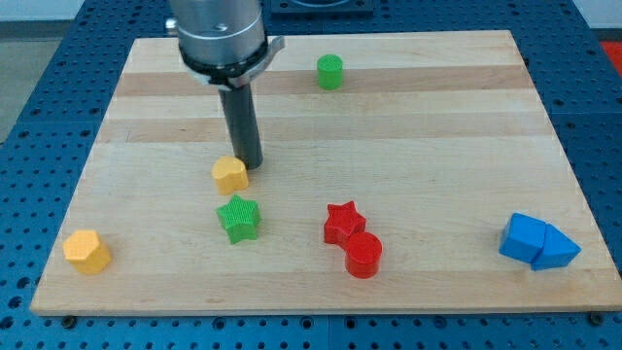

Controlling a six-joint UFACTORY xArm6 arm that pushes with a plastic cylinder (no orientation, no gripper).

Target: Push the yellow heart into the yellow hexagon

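Observation:
The yellow heart (230,175) lies left of the board's middle. My tip (250,163) stands just to its upper right, touching or almost touching it. The yellow hexagon (86,252) sits near the board's bottom left corner, well down and left of the heart. The rod comes down from the arm's grey body at the view's top.
A green star (239,218) lies just below the heart. A red star (343,222) and a red cylinder (363,255) touch at bottom centre. A green cylinder (330,72) is at the top. Two blue blocks (537,242) sit at the bottom right.

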